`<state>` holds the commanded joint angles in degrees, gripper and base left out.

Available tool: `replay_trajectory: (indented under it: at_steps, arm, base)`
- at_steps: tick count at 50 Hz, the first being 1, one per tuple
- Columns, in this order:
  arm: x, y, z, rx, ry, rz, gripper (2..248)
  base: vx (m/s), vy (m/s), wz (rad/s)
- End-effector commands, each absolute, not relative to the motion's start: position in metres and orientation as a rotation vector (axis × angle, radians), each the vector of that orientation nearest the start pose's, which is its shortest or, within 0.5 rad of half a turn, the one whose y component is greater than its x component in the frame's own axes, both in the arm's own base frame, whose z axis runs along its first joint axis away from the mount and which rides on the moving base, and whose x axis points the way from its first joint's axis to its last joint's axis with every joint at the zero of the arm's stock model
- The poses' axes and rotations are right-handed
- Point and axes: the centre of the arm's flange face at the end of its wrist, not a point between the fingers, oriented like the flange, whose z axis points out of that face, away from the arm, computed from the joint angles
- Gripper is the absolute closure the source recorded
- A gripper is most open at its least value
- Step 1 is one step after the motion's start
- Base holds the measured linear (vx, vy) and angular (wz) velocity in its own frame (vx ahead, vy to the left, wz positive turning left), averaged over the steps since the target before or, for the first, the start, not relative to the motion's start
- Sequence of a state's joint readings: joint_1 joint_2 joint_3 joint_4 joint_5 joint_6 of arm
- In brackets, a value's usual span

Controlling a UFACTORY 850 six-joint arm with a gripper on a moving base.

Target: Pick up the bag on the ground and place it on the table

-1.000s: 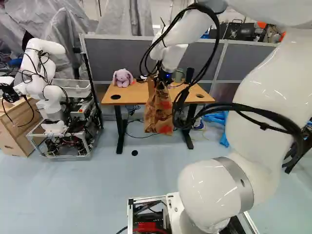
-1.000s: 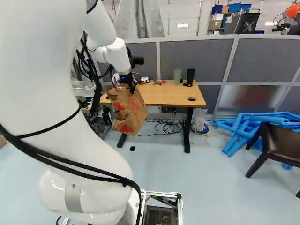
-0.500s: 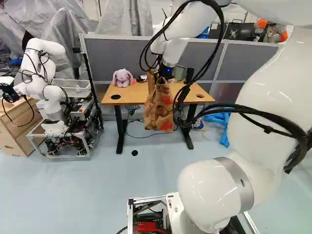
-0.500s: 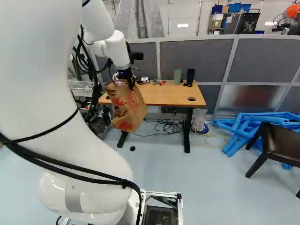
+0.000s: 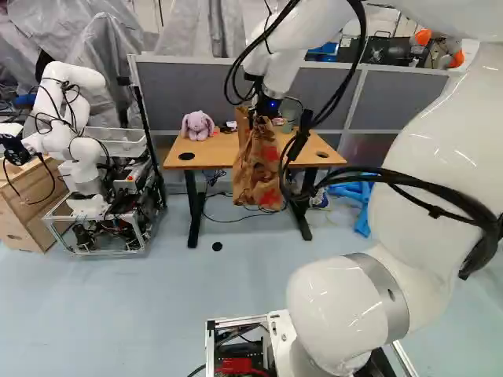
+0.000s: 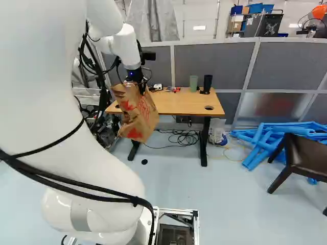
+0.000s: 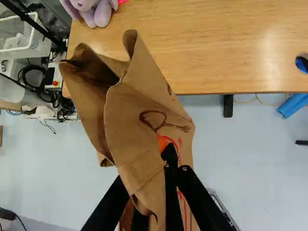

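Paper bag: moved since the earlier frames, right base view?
Yes. Against the table, the paper bag sits slightly higher and further left, carried by the arm.

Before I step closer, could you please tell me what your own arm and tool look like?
My arm is glossy white with rounded segments, a grey band near its lowest joint and black cables along its outside. A small blue light glows near the wrist. My tool is black.

Lighting: bright, fairly even across all three views. I note small, sharp highlights on my white arm (image 5: 428,133), a pale glare patch on the desk (image 7: 240,48), and soft shading over the floor (image 6: 230,204) beneath it.
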<state>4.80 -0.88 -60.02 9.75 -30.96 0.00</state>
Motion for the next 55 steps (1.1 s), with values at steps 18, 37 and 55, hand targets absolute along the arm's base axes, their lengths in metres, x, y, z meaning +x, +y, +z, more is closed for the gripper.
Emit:
replay_trajectory:
  at_steps: [18, 37, 55]
  arm:
    - [0.489, 0.049, 0.606, -2.916, 0.050, -0.681, 225]
    - [0.488, 0.048, 0.628, -2.918, 0.041, -0.650, 225]
    - [0.488, 0.048, 0.631, -2.917, 0.040, -0.652, 225]
  base:
    - [0.000, 0.000, 0.000]
    - [0.000, 0.000, 0.000]
    - [0.035, -0.003, 0.036]
